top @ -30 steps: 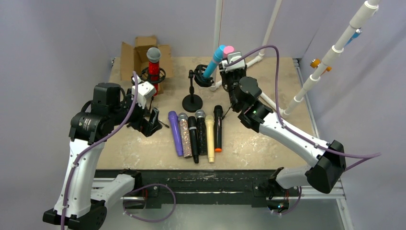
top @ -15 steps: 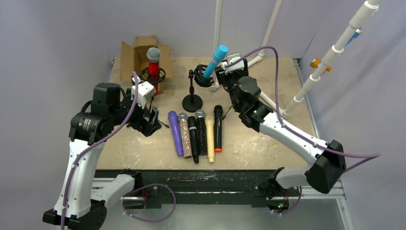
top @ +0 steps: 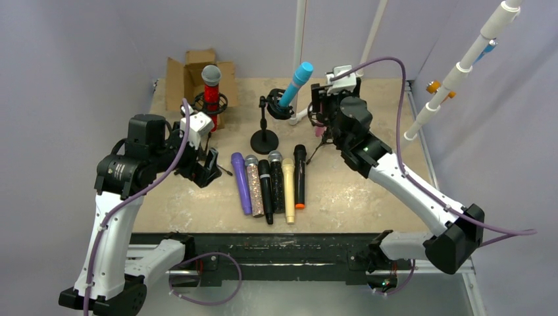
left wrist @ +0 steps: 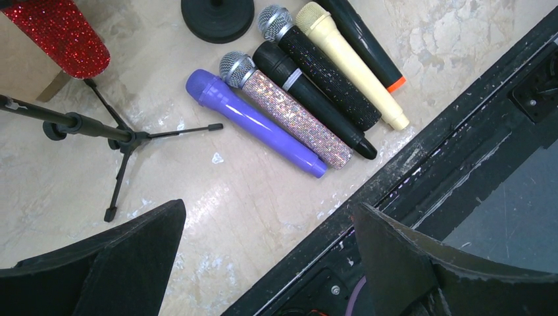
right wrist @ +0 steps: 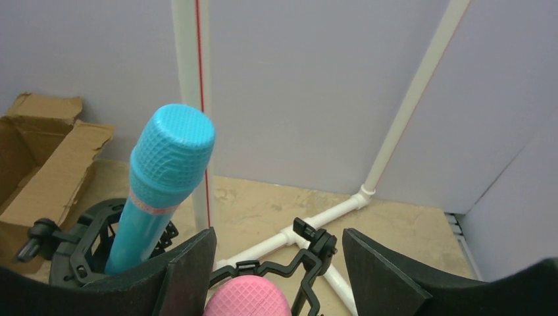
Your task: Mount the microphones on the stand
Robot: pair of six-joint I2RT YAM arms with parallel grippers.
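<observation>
Seen from above, six microphones lie side by side on the table point(top: 368, 191) near its middle, heads toward 12 o'clock: purple microphone point(top: 241, 183), silver glitter microphone point(top: 254, 187), black microphone point(top: 265, 191), black glitter microphone point(top: 277, 181), cream microphone point(top: 289, 191), and a black microphone with an orange end point(top: 300, 176).

At 12 o'clock from that row, the blue microphone point(top: 299, 78) stands tilted in a ring mount on a stand with a round base point(top: 264, 141). At 10 o'clock, the red glitter microphone point(top: 210, 92) sits upright in another mount, in front of a cardboard box point(top: 187, 69).

The left gripper point(top: 210, 164) hovers at 9 o'clock of the row, its jaws spread wide and holding nothing.

The right gripper point(right wrist: 276, 237) is at 3 o'clock of the blue microphone. Its jaws stand apart, with the head of the pink microphone point(right wrist: 247, 296) low between them. The finger point(right wrist: 375, 276) on one side is clearly apart from the head, so nothing is clamped. A black ring mount point(right wrist: 309, 257) frames the pink head.
</observation>
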